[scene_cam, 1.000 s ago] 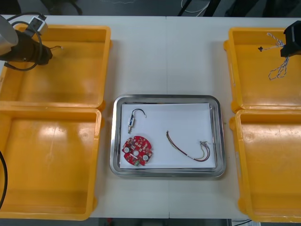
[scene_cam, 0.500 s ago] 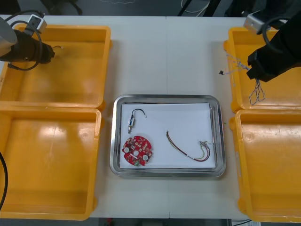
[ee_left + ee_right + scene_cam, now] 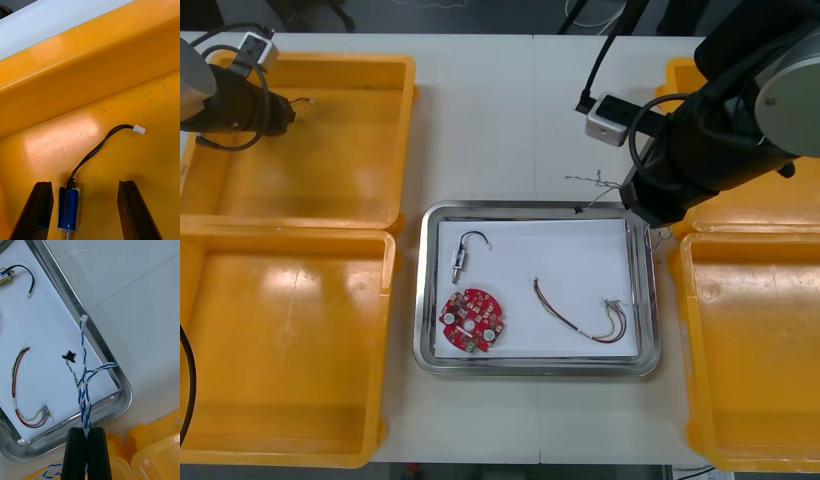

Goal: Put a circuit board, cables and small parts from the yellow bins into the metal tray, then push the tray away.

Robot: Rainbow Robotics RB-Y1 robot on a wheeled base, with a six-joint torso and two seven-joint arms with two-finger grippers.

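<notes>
at upper right of tray (image 3: 535, 208), right tool (image 3: 87, 431) pinches blue-white cable (image 3: 84, 390); circuit board (image 3: 473, 320), black cable (image 3: 473, 238), red-yellow cable (image 3: 580, 318) already in. left tool (image 3: 84, 183) spread over small part (image 3: 68, 208), upper-left bin (image 3: 330, 170). push pending.

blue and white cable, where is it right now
The twisted blue and white cable is clamped in the right gripper, hanging over the metal tray's far right corner, on the robot's right beside the far right yellow bin.

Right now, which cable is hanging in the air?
The twisted blue and white cable: the right gripper holds it above the metal tray; the others lie flat.
</notes>
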